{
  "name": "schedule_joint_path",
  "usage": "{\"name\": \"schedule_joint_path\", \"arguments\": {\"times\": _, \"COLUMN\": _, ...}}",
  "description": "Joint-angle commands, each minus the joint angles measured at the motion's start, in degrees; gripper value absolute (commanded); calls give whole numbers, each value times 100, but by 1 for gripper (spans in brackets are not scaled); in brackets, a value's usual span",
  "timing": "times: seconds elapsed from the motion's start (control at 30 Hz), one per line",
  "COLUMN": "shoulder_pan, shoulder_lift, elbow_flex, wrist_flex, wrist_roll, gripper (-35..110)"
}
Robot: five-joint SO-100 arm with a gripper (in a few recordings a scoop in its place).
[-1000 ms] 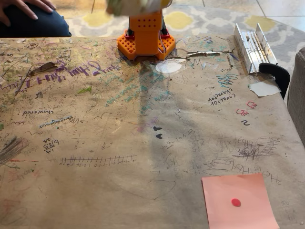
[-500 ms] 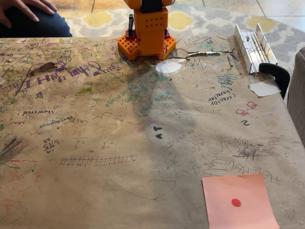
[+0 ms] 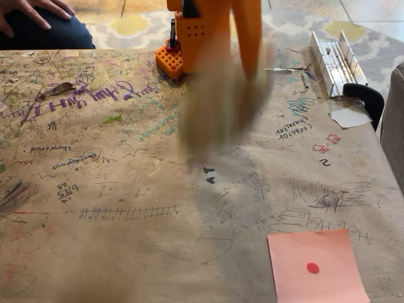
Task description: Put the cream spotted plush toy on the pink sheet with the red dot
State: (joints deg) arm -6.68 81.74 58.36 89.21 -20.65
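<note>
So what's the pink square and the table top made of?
The pink sheet looks like thin matte paper: flat, with crisp edges. The table seems covered in brown kraft paper, dull and scribbled all over with pen marks. What is underneath is hidden.

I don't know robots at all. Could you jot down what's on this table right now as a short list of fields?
Arm: orange arm swinging down over the table, blurred by motion
Gripper: lost in the blur, cannot tell if open or shut
Plush toy: perhaps the cream-brown smear under the arm; too blurred to be sure
Pink sheet: flat at the near right, red dot near its middle, nothing on it
Table: brown paper covered in scribbles
Person: a hand at the far left corner
</note>
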Motion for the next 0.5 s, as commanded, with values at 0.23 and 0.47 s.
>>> {"name": "schedule_joint_path", "arguments": {"times": 0.23, "shoulder_pan": 299, "shoulder_lift": 2355, "elbow_flex": 4025, "wrist_flex": -1872, "wrist_roll": -826, "gripper": 32}}
{"name": "schedule_joint_path", "arguments": {"times": 0.47, "shoulder_pan": 53, "shoulder_lift": 3006, "elbow_flex": 5836, "wrist_flex": -3287, "wrist_roll": -1072, "gripper": 32}}
